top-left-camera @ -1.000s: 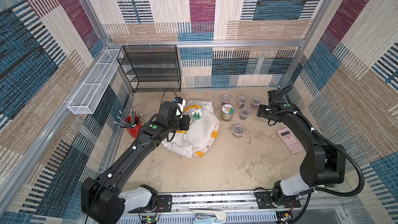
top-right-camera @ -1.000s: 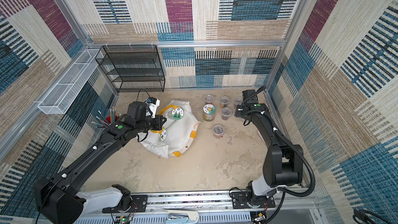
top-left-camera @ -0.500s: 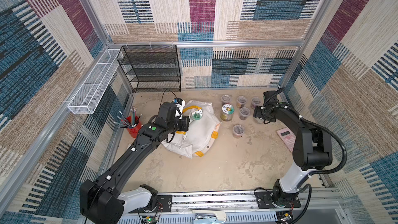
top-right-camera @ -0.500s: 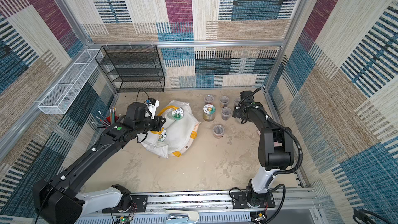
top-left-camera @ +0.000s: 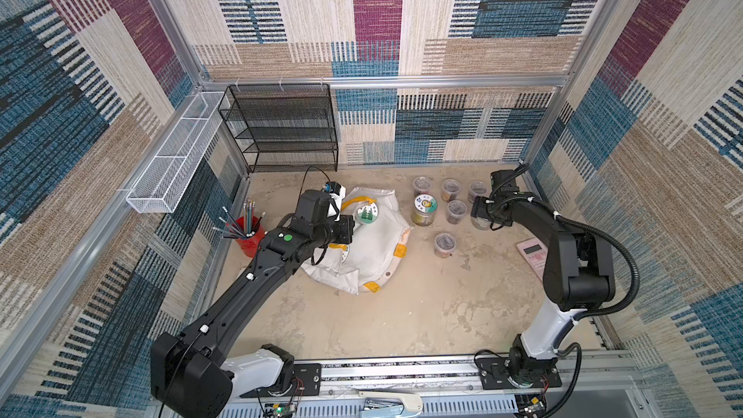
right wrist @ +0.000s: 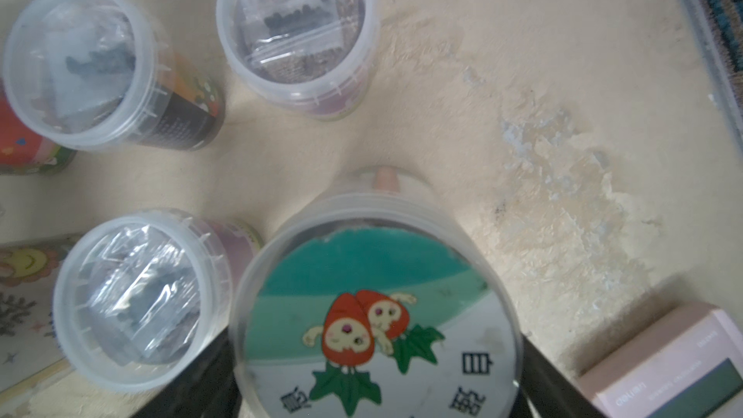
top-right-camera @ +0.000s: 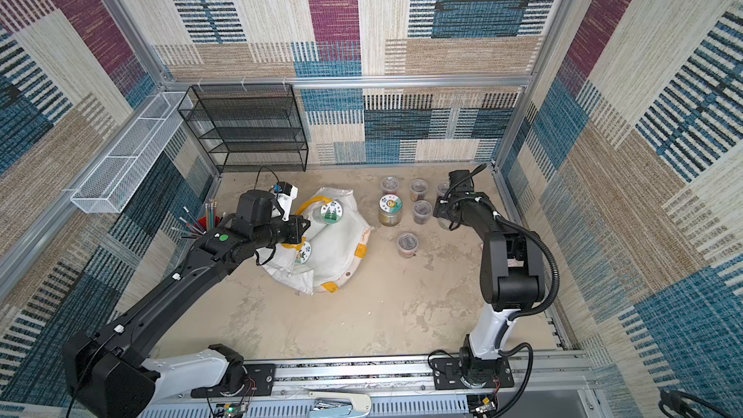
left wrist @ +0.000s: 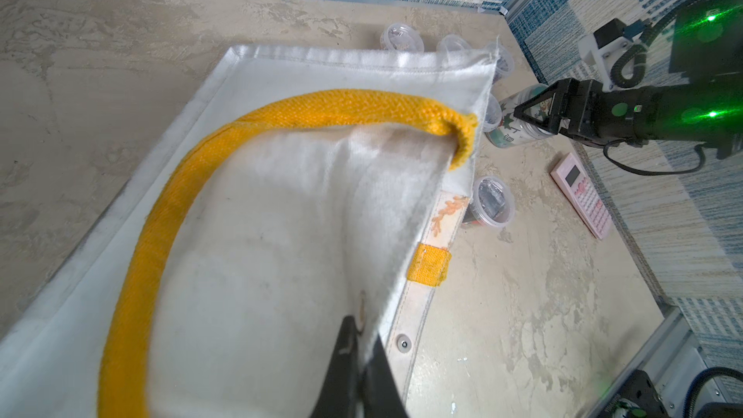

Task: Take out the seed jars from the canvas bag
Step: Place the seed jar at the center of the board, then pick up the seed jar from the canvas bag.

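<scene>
Left end effector [left wrist: 362,335]: pinching bag [left wrist: 261,235] cloth. Right end effector [right wrist: 378,380]: astride strawberry-lid jar [right wrist: 362,275]; I cannot tell its grip.

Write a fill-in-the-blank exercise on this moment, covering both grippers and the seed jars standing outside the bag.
1. The left gripper, pinching the fabric of the large white canvas bag, is ____.
2. ____ small clear-lidded round tubs stand on the beige table, outside the bag.
3. The right gripper straddles a taller clear jar with a picture lid, beside a ____ calculator.

Missing words: shut; Five; pink.
</scene>
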Motion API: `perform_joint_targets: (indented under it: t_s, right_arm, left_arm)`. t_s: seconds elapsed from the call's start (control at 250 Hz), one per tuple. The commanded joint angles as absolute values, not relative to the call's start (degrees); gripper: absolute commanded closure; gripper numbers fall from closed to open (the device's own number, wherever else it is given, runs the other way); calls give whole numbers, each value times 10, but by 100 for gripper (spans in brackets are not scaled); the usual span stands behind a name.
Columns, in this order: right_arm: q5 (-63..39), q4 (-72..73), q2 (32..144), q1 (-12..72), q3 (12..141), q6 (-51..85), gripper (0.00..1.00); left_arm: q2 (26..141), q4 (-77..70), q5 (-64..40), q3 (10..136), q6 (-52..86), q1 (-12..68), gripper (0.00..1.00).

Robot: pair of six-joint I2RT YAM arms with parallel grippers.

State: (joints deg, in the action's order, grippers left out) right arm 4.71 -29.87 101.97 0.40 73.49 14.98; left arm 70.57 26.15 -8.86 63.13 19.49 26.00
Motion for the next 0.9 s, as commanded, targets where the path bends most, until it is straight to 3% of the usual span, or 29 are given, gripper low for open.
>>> perform_joint_targets:
  t_s: [0.0, 0.072, 0.28, 0.436, 0.528, 0.696, 0.896]
  right_arm:
    - [47, -287, 996, 4, 749, 163, 6]
    - [54, -287, 974, 4, 762, 174, 0]
    - [62, -314, 922, 2, 803, 191, 1]
    - [-58, -260, 798, 9, 752, 212, 1]
    - [-113, -207, 707, 48, 669, 249, 1]
    - [-123, -146, 608, 120, 538, 344, 1]
    - [-85, -177, 609, 175, 560, 330, 1]
  left_arm:
    - [706, 258, -83, 640, 184, 260, 100]
    - [708, 264, -85, 644, 180, 260, 100]
    - [712, 278, -80, 655, 170, 260, 100]
    - [709, 279, -73, 652, 169, 259, 100]
    - [711, 277, -72, 651, 170, 259, 100]
    - [712, 288, -69, 656, 171, 259, 100]
    - [714, 296, -69, 657, 169, 259, 100]
